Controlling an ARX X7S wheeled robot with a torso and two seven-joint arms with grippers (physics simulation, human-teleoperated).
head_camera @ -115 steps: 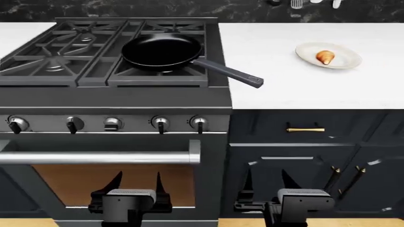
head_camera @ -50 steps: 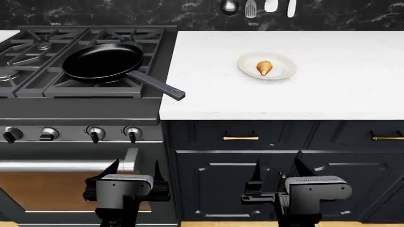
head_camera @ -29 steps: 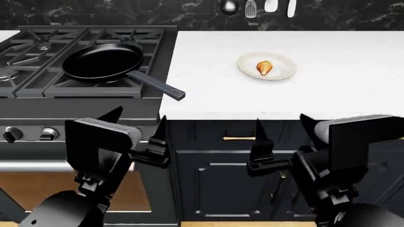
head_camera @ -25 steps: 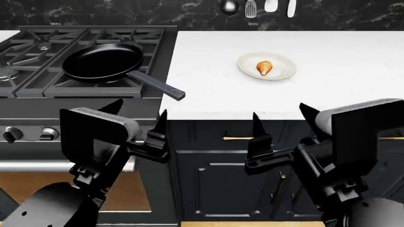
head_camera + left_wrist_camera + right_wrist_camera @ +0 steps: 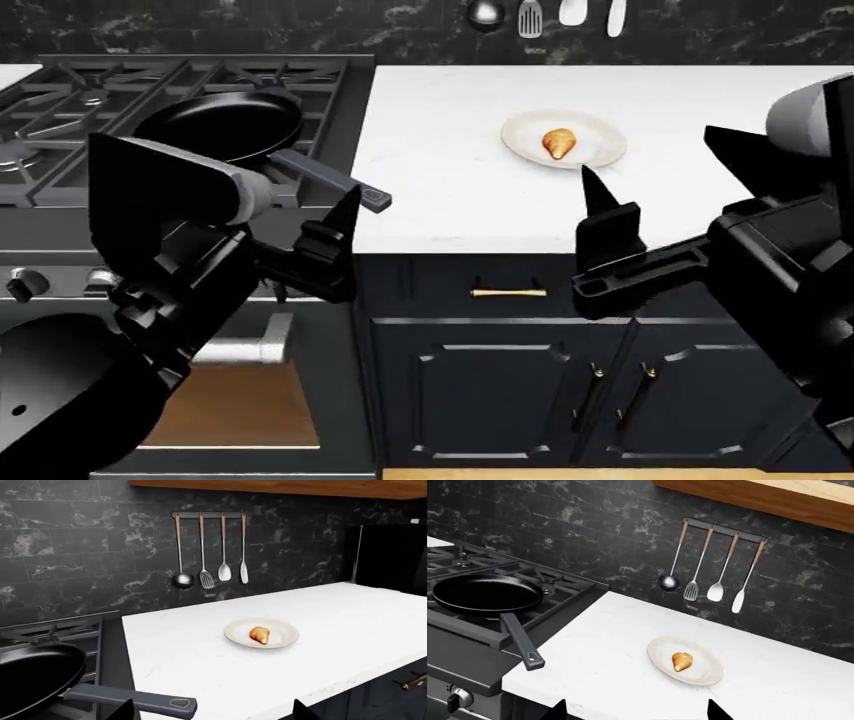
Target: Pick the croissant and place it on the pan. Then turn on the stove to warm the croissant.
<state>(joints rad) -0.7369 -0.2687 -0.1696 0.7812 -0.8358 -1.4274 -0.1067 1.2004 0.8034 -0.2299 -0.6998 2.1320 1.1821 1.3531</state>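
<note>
Croissant beyond right hand

No words, brands or numbers can be read anywhere in these views. The surfaces in sight carry no legible label or sign.

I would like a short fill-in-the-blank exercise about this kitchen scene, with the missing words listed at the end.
1. The small golden crescent-shaped croissant lies on a cream round ____.
2. The round black frying pan sits on the dark grey gas ____.
3. The number of utensils hanging on the wall rail is ____.
4. The pan's long grey handle reaches over the white ____.

Missing words: plate; stove; four; counter
</note>
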